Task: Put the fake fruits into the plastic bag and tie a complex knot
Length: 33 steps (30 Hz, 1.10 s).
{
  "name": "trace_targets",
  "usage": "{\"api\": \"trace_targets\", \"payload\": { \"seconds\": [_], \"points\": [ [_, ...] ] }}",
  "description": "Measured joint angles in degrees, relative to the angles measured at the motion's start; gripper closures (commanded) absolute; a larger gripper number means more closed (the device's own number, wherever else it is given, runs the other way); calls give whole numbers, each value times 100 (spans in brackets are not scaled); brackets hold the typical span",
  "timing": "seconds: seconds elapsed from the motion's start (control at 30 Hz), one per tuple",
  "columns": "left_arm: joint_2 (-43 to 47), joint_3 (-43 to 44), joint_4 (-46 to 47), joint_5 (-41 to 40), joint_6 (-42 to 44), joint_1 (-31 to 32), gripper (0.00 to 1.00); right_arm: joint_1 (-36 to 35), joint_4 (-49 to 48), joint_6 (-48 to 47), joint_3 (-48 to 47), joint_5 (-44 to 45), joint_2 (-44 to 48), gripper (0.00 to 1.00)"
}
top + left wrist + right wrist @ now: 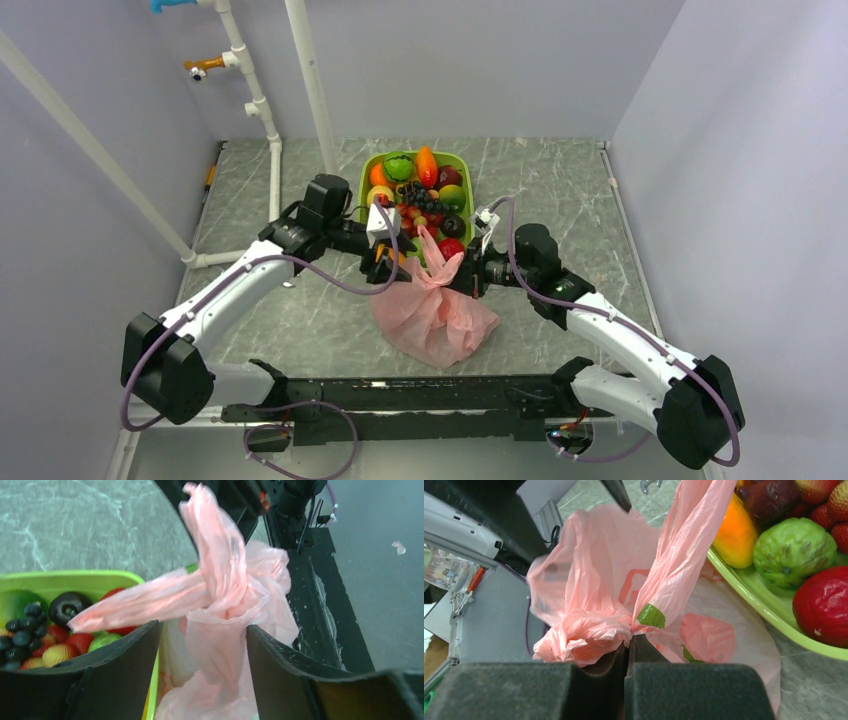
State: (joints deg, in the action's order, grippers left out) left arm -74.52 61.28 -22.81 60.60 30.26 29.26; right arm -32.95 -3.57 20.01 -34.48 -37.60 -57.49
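The pink plastic bag [435,318] lies on the table just in front of the lime-green tray [465,170], with fruit showing through it. Its handle loops are twisted into a knot [438,268] with ends sticking out. My left gripper [385,262] is open; in the left wrist view its jaws [202,635] stand wide apart either side of the bag's neck, under the knot [225,595]. My right gripper [470,276] is shut on a pinch of the knot's plastic [630,639]. Several fake fruits [415,190] still lie in the tray, including grapes [20,630].
White pipes [255,100] stand at the back left. A black rail [400,395] runs along the near edge. The tray rim [764,625] with a green fruit [794,550] and a red fruit [824,605] lies close behind the bag.
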Motion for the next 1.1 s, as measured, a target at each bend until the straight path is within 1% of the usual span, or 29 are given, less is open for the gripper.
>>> {"api": "trace_targets", "payload": {
  "seconds": [0.03,0.17,0.23,0.33,0.43,0.6,0.67,0.7,0.83,0.9,0.93,1.0,1.1],
  "points": [
    [74,-63,210,-74,-146,131,13,0,2,-37,-17,-33,-2,100],
    [157,-133,632,-262,-522,396,4,0,39,-192,-116,-105,-17,100],
    [225,-238,767,-238,-634,249,2,2,76,-260,-162,-105,-15,100],
    [553,-522,793,-236,-671,-251,1,20,129,-345,-201,-101,2,100],
    [988,-573,564,-245,-391,-702,1,33,236,-402,-229,-79,28,100],
    [1491,-369,61,-234,179,-778,1,83,372,-450,-262,-35,28,100],
    [1567,-330,66,-251,181,-708,1,96,400,-444,-289,-7,26,100],
    [1593,-319,105,-398,136,-601,0,114,398,-433,-306,7,28,100],
    [1569,-343,584,-1169,-378,195,1,289,284,-175,-321,-20,28,100],
    [1523,-424,831,-1508,-754,396,0,380,186,-35,-321,-26,48,100],
    [1499,-481,914,-1661,-872,404,1,422,133,15,-321,-35,68,100],
    [1464,-754,1102,-2020,-1045,398,6,470,57,90,-321,-66,127,100],
    [1467,-1316,1095,-2494,-1067,380,21,492,37,118,-321,-168,181,100]
  ]
}}
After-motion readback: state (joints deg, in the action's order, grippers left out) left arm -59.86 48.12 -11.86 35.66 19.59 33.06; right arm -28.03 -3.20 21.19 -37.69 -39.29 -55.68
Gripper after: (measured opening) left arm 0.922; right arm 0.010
